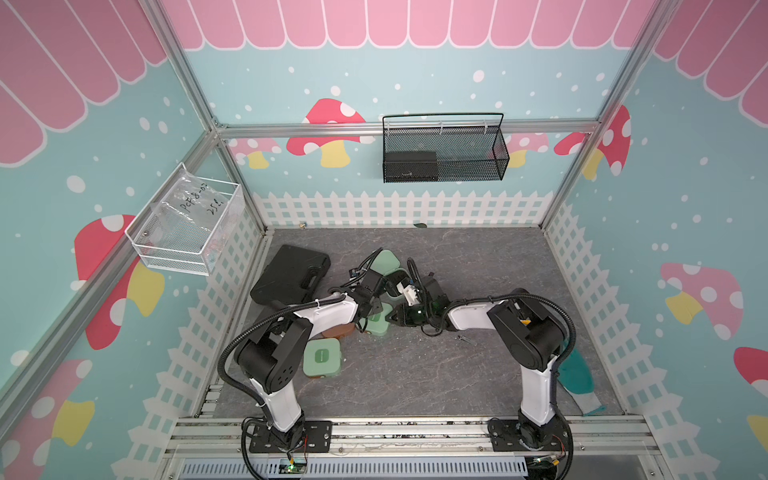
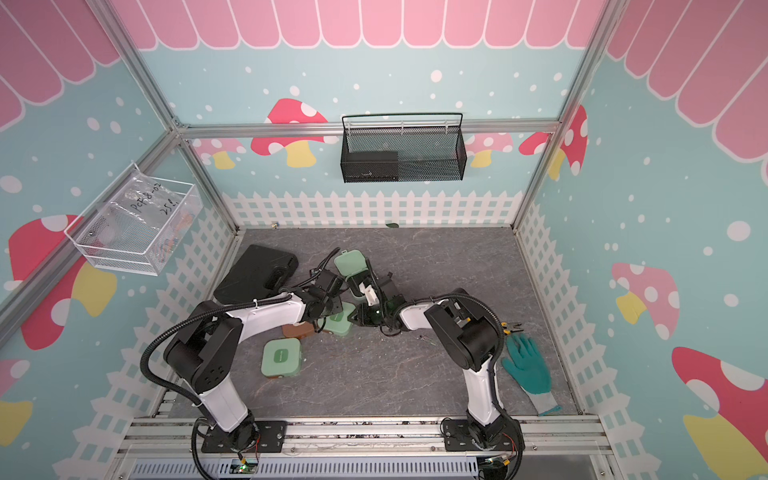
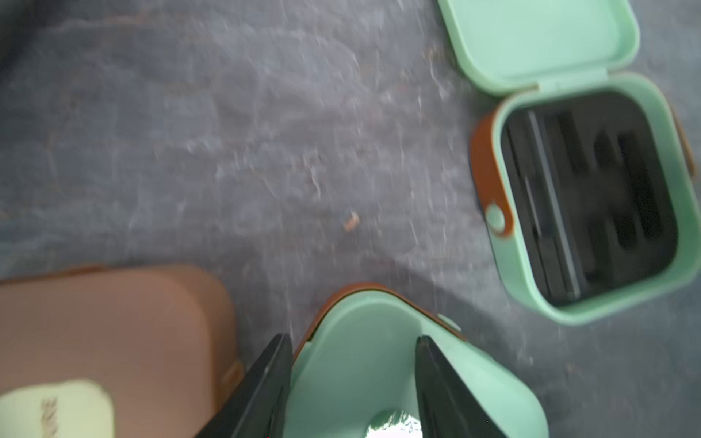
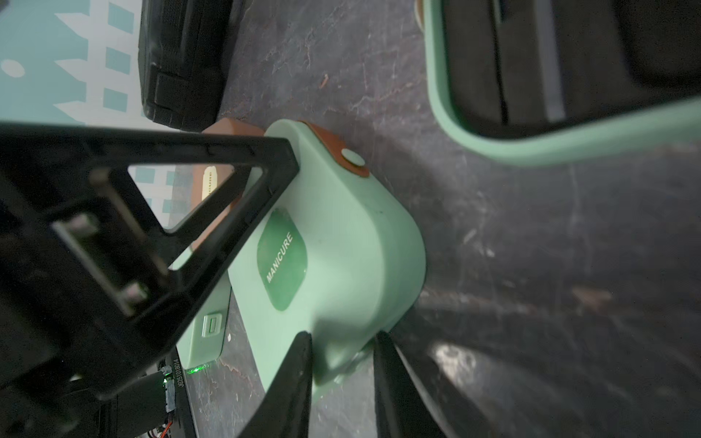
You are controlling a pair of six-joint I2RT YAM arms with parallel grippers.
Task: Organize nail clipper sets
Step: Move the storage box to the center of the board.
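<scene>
Nearest us a shut mint case lies flat on the counter, with a loose silver tool well apart on the right side. Past it, both claws are at the middle case, just beside the brown case. The left claw and right claw each stand parted across its edges; whether either pinches it, we cannot tell. We judge this the closing step: this case is already shut, and the farthest one is still to be closed. Farthest, an open case shows its black insert.
</scene>
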